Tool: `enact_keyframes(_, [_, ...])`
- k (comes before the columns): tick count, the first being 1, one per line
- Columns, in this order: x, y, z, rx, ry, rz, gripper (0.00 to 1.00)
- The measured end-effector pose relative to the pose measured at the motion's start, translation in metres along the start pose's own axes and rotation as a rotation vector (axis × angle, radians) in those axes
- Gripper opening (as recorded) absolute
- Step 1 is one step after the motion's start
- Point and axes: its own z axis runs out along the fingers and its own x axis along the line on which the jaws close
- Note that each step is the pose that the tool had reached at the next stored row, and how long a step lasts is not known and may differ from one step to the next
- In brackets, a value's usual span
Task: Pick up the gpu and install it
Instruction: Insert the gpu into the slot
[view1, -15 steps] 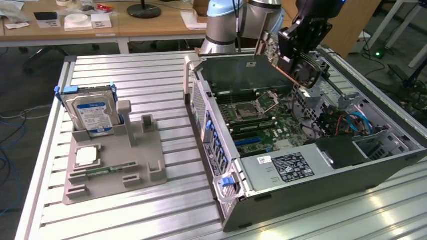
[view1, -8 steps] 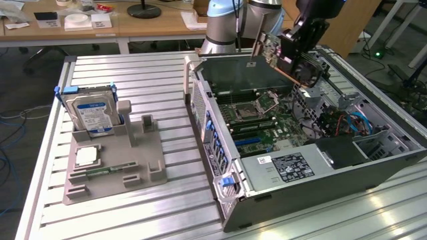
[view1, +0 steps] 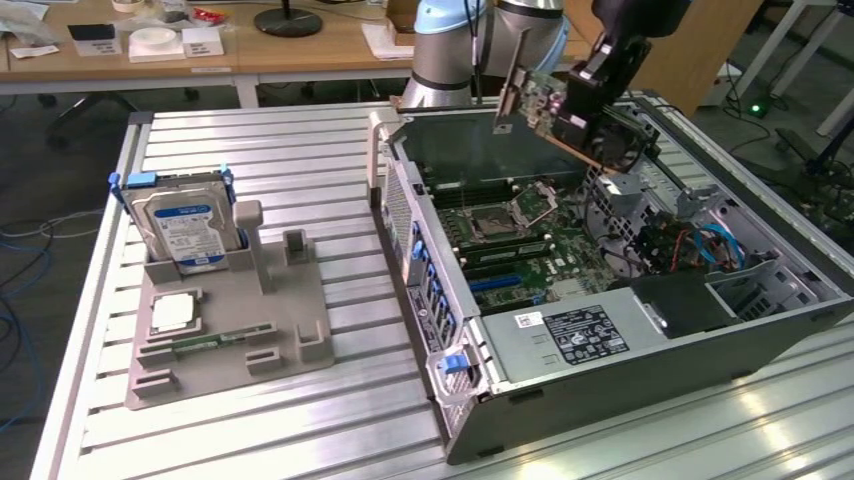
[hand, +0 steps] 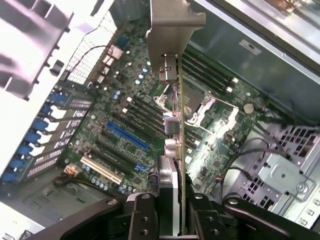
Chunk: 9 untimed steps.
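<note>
The fingers (hand: 142, 214) are closed narrow on the top edge of the gpu (view1: 567, 115), which hangs tilted in the air above the far end of the open computer case (view1: 441, 330), touching nothing below it. In the wrist view the card is seen edge-on, its metal bracket (hand: 172, 30) pointing away from the fingers, and it sits over the processor socket (hand: 207, 107) rather than over the blue slot (hand: 127, 135) — so a descent from this pose would likely land the connector edge on bare board or on the socket latch. A thin pinch on one edge may also let the card swing (my judgement, not something seen). The case holds the motherboard (view1: 534, 265), a labelled power supply (view1: 587, 335) and blue cables (view1: 707, 245). On the surface (view1: 267, 150), well apart, a grey holder (view1: 227, 360) carries an upright hard drive (view1: 187, 225), a processor chip (view1: 174, 312) and a green memory stick (view1: 200, 343).
</note>
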Motion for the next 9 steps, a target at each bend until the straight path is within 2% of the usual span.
enact_keyframes(9, [0.0000, 0.0000, 0.0002, -0.0017, 0.0042, -0.156, 0.28])
